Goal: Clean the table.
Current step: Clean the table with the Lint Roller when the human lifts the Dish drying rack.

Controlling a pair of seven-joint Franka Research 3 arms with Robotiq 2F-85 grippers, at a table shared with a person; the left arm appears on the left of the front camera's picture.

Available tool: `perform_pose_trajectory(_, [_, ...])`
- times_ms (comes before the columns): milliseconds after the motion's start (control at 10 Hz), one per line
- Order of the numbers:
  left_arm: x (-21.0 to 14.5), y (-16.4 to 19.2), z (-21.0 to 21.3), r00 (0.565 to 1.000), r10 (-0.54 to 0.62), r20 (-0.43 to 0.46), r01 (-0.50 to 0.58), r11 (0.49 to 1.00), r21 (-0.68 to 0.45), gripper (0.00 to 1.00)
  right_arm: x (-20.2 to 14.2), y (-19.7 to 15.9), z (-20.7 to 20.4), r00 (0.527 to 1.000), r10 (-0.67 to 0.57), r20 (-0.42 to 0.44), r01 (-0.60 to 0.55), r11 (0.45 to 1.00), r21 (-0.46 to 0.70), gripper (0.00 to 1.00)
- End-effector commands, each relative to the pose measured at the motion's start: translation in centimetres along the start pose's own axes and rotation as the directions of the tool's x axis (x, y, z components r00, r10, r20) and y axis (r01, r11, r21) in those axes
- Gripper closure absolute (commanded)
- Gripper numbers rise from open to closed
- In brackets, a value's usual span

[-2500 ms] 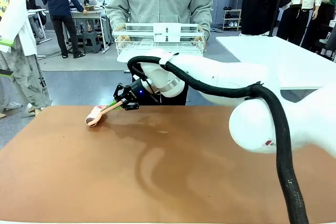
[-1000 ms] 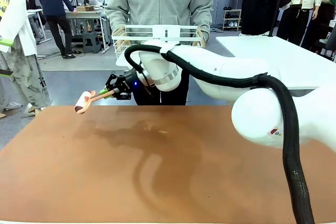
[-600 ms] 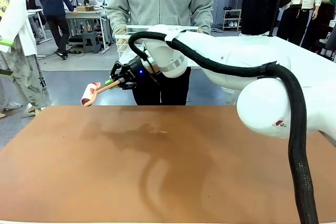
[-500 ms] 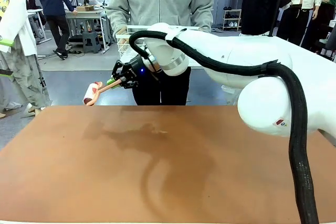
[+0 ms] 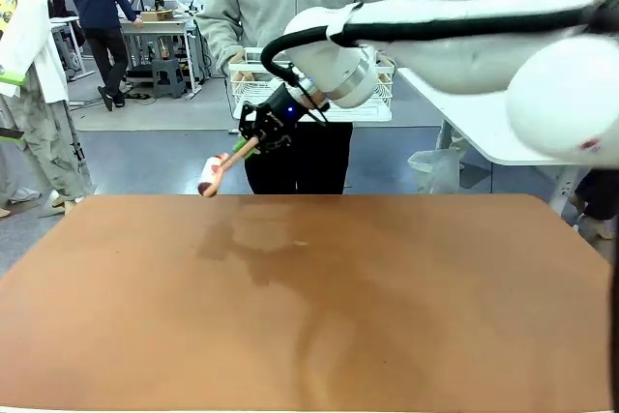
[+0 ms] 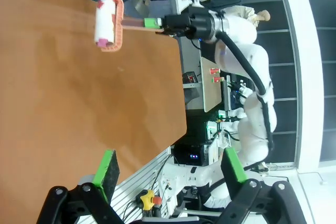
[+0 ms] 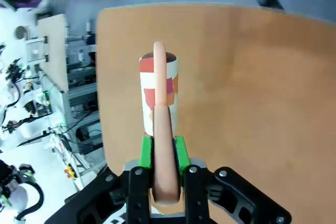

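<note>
Right claw (image 5: 249, 140) holding a lint roller (image 5: 210, 177) above the counter's (image 5: 319, 326) far edge.
I grip its peach handle (image 7: 162, 129) firmly; my left claw (image 6: 169, 167) gapes wide, holding nothing.

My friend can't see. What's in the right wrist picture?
The right gripper clamps the peach handle of a lint roller, whose white roll has red and orange patches. Beyond it spreads the reddish-brown table.
</note>
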State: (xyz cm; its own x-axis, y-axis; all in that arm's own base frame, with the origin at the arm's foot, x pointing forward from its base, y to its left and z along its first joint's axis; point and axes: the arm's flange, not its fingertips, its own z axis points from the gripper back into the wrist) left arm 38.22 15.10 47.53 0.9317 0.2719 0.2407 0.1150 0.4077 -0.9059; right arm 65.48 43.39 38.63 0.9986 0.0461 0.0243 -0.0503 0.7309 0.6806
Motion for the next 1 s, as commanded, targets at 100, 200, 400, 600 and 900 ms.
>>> perform_pose_trajectory(100, [-0.1,-0.1,0.2,1.0,-0.007,0.006,0.007,1.0,-0.016,0.0,-12.3,-3.0,7.1,0.998,-0.061,-0.022,0.058,0.995,-0.084,0.78])
perform_pose_trajectory(200, [-0.1,-0.1,0.2,1.0,-0.007,0.006,0.007,1.0,-0.016,0.0,-13.5,-3.2,9.1,0.999,-0.044,0.019,0.045,0.996,-0.083,0.78])
perform_pose_trajectory(400, [-0.1,-0.1,0.2,1.0,-0.007,0.006,0.007,1.0,-0.016,0.0,-15.9,-3.9,13.7,0.995,0.017,0.099,-0.001,0.987,-0.163,0.78])
perform_pose_trajectory(600, [-0.1,-0.1,0.2,1.0,-0.007,0.006,0.007,1.0,-0.016,0.0,-17.3,-4.7,18.6,0.987,0.063,0.147,-0.018,0.957,-0.289,0.78])
perform_pose_trajectory(900, [-0.1,-0.1,0.2,1.0,-0.007,0.006,0.007,1.0,-0.016,0.0,-18.3,-4.2,20.3,0.991,0.132,0.02,-0.114,0.918,-0.38,0.78])
